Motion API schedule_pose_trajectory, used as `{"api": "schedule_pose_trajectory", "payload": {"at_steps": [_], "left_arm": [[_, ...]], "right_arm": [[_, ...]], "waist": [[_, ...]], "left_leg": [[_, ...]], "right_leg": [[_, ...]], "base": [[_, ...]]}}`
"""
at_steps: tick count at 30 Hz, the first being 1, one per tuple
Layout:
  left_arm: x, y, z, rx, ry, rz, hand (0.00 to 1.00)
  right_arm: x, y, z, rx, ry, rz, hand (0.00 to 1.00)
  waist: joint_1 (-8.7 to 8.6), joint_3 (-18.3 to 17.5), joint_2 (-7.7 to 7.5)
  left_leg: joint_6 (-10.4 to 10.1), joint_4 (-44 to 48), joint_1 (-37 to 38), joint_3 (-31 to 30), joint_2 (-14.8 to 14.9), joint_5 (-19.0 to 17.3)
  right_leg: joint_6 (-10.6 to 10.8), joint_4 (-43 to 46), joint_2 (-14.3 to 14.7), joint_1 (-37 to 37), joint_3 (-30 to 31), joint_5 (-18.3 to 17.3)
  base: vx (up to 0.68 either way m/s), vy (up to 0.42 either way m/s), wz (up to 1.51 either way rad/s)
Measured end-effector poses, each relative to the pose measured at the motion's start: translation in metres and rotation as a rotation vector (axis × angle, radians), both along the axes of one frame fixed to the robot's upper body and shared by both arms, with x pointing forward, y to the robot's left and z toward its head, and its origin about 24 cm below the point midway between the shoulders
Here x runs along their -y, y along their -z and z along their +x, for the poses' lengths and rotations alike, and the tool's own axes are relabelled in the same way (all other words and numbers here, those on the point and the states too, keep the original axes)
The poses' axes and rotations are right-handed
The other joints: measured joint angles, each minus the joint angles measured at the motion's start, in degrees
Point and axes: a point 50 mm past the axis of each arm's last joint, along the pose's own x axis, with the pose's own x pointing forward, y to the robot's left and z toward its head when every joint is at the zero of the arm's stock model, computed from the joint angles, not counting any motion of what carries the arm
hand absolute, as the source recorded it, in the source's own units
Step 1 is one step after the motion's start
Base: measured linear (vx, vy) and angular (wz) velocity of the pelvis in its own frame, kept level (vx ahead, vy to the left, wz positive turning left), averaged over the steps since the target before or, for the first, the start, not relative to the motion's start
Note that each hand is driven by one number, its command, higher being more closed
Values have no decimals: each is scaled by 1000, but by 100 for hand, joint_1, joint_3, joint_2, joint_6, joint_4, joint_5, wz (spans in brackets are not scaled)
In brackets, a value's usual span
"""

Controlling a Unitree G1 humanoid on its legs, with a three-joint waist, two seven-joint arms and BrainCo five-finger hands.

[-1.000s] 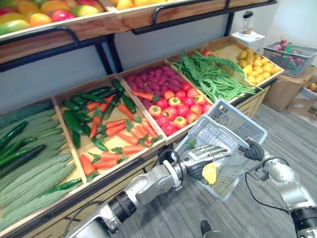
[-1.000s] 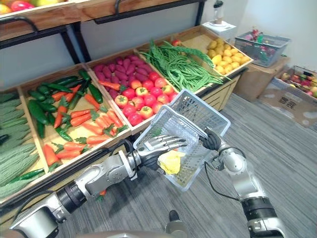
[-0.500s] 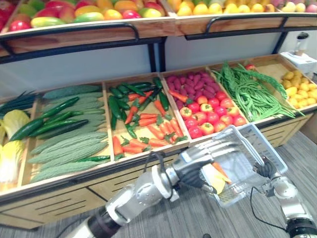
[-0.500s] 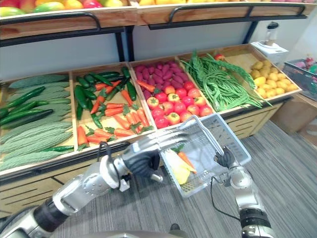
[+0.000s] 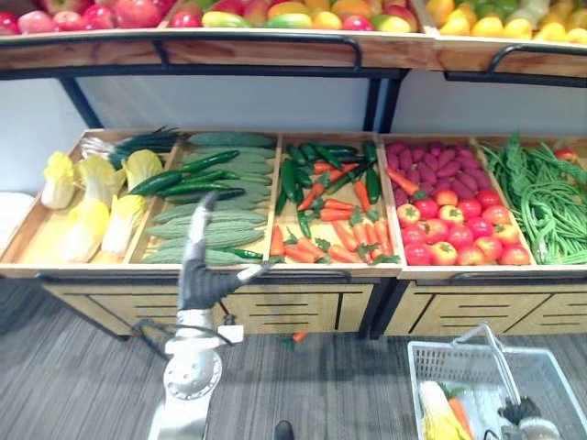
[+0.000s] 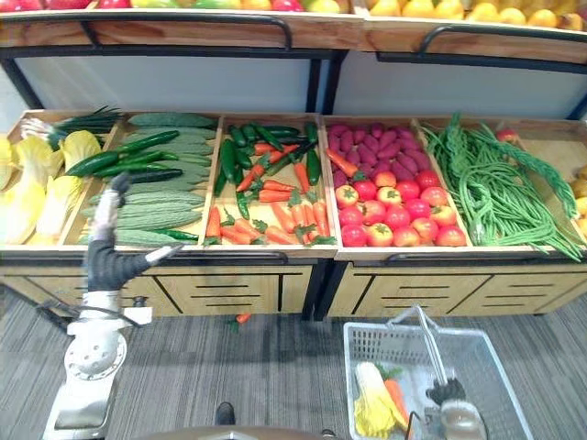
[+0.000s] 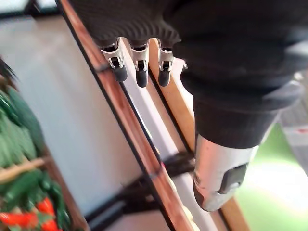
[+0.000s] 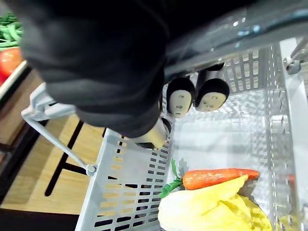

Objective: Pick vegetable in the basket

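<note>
A grey plastic basket (image 5: 431, 347) hangs low at the right, in front of the stand. My right hand (image 6: 448, 394) is shut on its handle (image 8: 240, 29), the fingers (image 8: 197, 94) curled round the bar. In the basket lie a pale yellow leafy vegetable (image 8: 211, 211) and an orange carrot (image 8: 219, 177), also seen as the carrot (image 6: 396, 401) beside the yellow vegetable (image 6: 371, 412). My left hand (image 5: 198, 279) is raised upright before the cucumber bin, open, fingers straight, thumb spread, holding nothing; its thumb (image 7: 219, 178) stands apart from the fingers.
The wooden stand (image 5: 303, 273) holds bins of yellow cabbages (image 5: 87, 206), cucumbers and gourds (image 5: 206, 206), carrots and green peppers (image 5: 326, 211), tomatoes (image 5: 449, 234) and green beans (image 5: 541, 197). Fruit fills the upper shelf (image 5: 275, 46). A carrot (image 5: 294, 337) lies on the floor.
The camera has swung left and back. My left hand has left the basket and risen in front of the cucumber bin. The basket now hangs lower, away from the stand.
</note>
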Motion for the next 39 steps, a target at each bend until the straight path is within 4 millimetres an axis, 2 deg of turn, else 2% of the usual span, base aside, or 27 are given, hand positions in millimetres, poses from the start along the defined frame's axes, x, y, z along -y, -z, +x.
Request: {"api": "schedule_pose_trajectory", "payload": {"at_steps": [2, 5, 8, 10, 11, 12, 14, 15, 16, 17, 18, 19, 21, 23, 27, 29, 35, 39], "left_arm": [[-15, 13, -4, -53, -104, -36, 0], [-52, 51, -14, -213, -326, -128, 0], [-74, 82, -29, -343, -498, -186, 0], [-82, 99, -39, -416, -558, -206, 0], [-89, 117, -50, -495, -609, -227, 0], [-93, 127, -57, -541, -641, -242, 0], [-108, 163, -91, -688, -798, -382, 0], [-109, 171, -100, -717, -833, -426, 0], [-109, 189, -120, -782, -902, -527, 0], [-109, 198, -130, -817, -936, -580, 0], [-105, 216, -153, -894, -1010, -681, 0], [-98, 232, -172, -947, -1065, -809, 0], [-82, 250, -195, -1017, -1110, -984, 0], [-64, 262, -208, -1112, -1091, -1056, 0], [-48, 269, -206, -1250, -954, -993, 0], [-39, 272, -197, -1340, -830, -899, 0], [-26, 275, -175, -1455, -600, -695, 0], [-20, 278, -177, -1531, -514, -620, 0]], "right_arm": [[-1, 5, -11, -11, 76, 15, 100], [-11, 13, -27, -20, 154, 35, 100], [-22, 18, -33, -21, 183, 69, 100], [-27, 21, -38, -25, 205, 83, 100], [-31, 23, -41, -27, 220, 95, 100], [-33, 24, -42, -27, 225, 102, 100], [-42, 28, -43, -25, 239, 123, 100], [-44, 29, -43, -25, 240, 128, 100], [-47, 30, -43, -26, 246, 133, 100], [-48, 30, -43, -26, 251, 135, 100], [-49, 31, -44, -27, 255, 138, 100], [-49, 31, -44, -27, 263, 141, 100], [-50, 31, -43, -36, 257, 141, 100], [-52, 32, -42, -44, 252, 146, 100], [-59, 34, -38, -49, 220, 160, 100], [-63, 35, -35, -56, 189, 163, 100], [-70, 38, -36, -70, 145, 173, 100], [-72, 38, -34, -75, 119, 176, 100]], "waist": [[-3, 0, -5], [-8, -51, -16], [-8, -78, -18], [-13, -87, -31], [-13, -121, -42], [-13, -136, -41], [-33, -152, -47], [-37, -153, -53], [-41, -158, -56], [-44, -158, -56], [-54, -158, -65], [-80, -154, -75], [-87, -150, -90], [-88, -142, -95], [-104, -128, -91], [-174, -90, -93], [-196, -73, -67], [-179, 12, -89]], "left_leg": [[-2, 0, -19, -167, -32, 25], [17, 0, -11, -395, -62, 12], [16, 0, -26, -526, -85, 11], [17, -1, -23, -606, -111, 11], [17, -1, -22, -620, -121, 10], [17, -1, -18, -619, -121, 9], [21, -1, -10, -615, -116, -6], [21, -1, -10, -614, -115, -10], [19, -1, -5, -608, -116, -22], [18, -1, 1, -602, -116, -28], [18, -1, 16, -583, -114, -46], [19, -1, 47, -548, -111, -65], [9, -2, 120, -487, -103, -107], [-7, -2, 182, -427, -95, -147], [-29, -2, 307, -230, -69, -211], [-63, -3, 392, -136, -66, -236], [-93, -3, 615, 5, -74, -332], [-79, -4, 722, 101, -61, -375]], "right_leg": [[-49, -1, -5, 74, -172, -52], [-59, 17, -8, 162, -366, -139], [-48, 14, -9, 207, -476, -172], [-45, 13, -18, 258, -535, -209], [-41, 12, -24, 268, -550, -225], [-42, 12, -25, 270, -549, -234], [-58, 12, -20, 279, -551, -247], [-58, 12, -20, 279, -551, -253], [-61, 12, -22, 283, -550, -261], [-59, 10, -24, 287, -547, -264], [-61, 8, -29, 292, -532, -272], [-66, 7, -35, 305, -510, -280], [-60, 6, -47, 355, -474, -309], [-60, 11, -73, 357, -378, -321], [-68, 15, -55, 362, -181, -333], [-73, 22, -48, 376, -70, -333], [-76, 125, -64, 459, 79, -426], [-73, 122, -53, 532, 153, -447]], "base": [[-6, 7, 48], [-13, -1, 32], [11, -11, 16], [27, -8, 22], [35, -8, 10], [54, -16, 3], [63, -28, -1], [64, -33, -1], [42, -21, -1], [56, -24, -3], [56, -23, -7], [69, -26, -8], [51, -20, -10], [41, -8, -20], [39, -12, -28], [42, -14, -23], [50, -13, -15], [48, -14, -9]]}}
